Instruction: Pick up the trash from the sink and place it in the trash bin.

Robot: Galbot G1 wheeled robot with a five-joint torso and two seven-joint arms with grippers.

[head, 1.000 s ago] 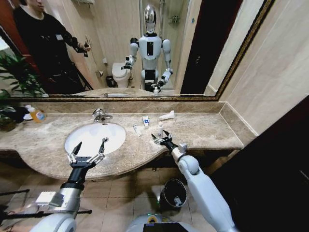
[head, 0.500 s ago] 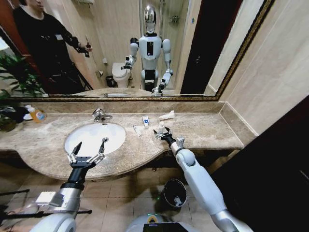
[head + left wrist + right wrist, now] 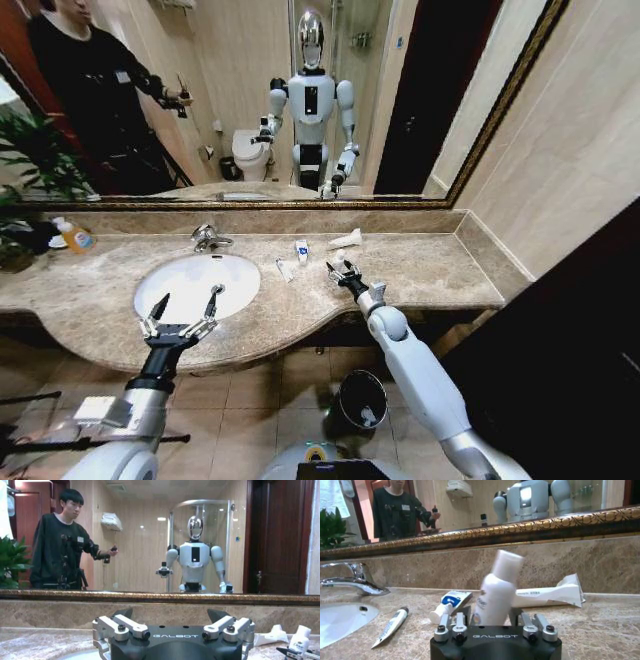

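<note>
My right gripper (image 3: 340,268) reaches over the marble counter right of the sink (image 3: 170,290). It is closing on a small white bottle (image 3: 492,590) that leans between its fingers. Beyond it lie bits of trash: a white tube with a blue mark (image 3: 451,603), a thin tube (image 3: 390,624) and a flattened white tube (image 3: 547,592). The same pieces show in the head view as the blue-marked tube (image 3: 301,250), the thin tube (image 3: 285,269) and the flattened tube (image 3: 346,239). My left gripper (image 3: 187,300) hangs open over the basin's front rim. The trash bin (image 3: 360,400) stands on the floor under the counter.
A chrome faucet (image 3: 208,238) stands behind the basin. An orange-and-white bottle (image 3: 75,237) and a plant sit at the counter's far left. A framed mirror runs along the back wall. A wall closes off the right end.
My right gripper has pushed farther back over the counter and begun closing round the small white bottle, which now leans. The left arm has not moved.
</note>
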